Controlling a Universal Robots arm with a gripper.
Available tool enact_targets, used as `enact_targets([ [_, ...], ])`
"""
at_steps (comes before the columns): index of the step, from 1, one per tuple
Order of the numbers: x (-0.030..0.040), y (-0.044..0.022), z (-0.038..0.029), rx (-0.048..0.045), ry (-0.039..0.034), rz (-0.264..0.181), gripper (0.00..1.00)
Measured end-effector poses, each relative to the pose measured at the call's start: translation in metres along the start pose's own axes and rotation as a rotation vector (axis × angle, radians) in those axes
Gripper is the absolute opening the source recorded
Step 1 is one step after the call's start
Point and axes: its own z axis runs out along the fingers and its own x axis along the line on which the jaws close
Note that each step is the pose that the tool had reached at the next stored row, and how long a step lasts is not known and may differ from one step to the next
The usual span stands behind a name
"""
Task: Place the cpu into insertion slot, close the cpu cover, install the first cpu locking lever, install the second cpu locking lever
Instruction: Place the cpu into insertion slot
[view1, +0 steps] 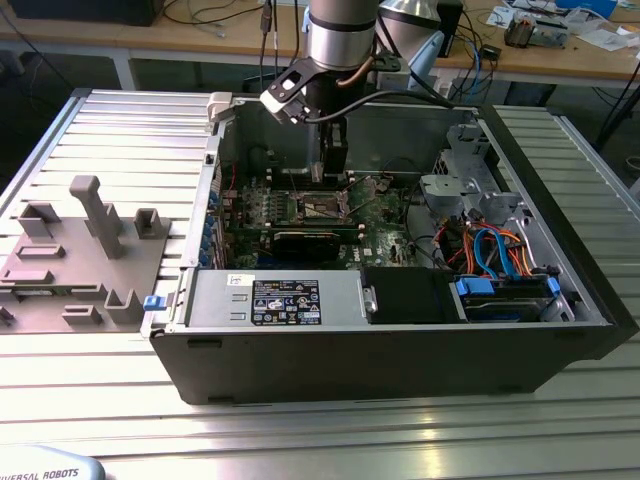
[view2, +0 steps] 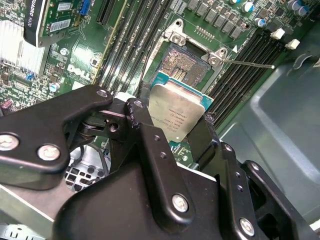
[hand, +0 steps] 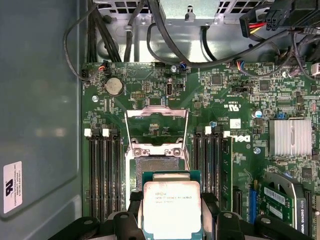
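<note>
My gripper (view2: 172, 125) is shut on the cpu (view2: 176, 112), a flat square chip with a dull silver top and a teal edge, pinched at two opposite sides by black fingers (view2: 137, 112). The cpu (hand: 171, 207) hangs a little above the green board, just beside the insertion slot (hand: 156, 167), a dark square recess with a metal rim. In the second wrist view the insertion slot (view2: 182, 65) lies bare beyond the chip. The cpu cover (hand: 156, 110) stands swung open past the slot. In the exterior view the gripper (view1: 333, 165) reaches down into the open computer case over the board.
Long black memory slots (hand: 105, 170) flank the socket on both sides. A thin lever wire (view2: 250, 63) sticks out by the socket. A finned heatsink (hand: 290, 137), a graphics card (view1: 315, 240), cables (hand: 165, 35) and the case wall (hand: 40, 100) surround it. A grey fixture (view1: 75, 250) lies outside.
</note>
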Motion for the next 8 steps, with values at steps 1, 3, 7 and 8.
enact_targets([
  [1,0.0,0.0,0.0,0.0,0.0,0.001,0.55],
  [3,0.0,0.0,0.0001,0.0,0.0,0.002,0.55],
  [7,0.0,0.0,0.0002,0.0001,0.0,0.004,0.55],
  [8,0.0,0.0,0.0002,0.0001,0.0,0.004,0.55],
])
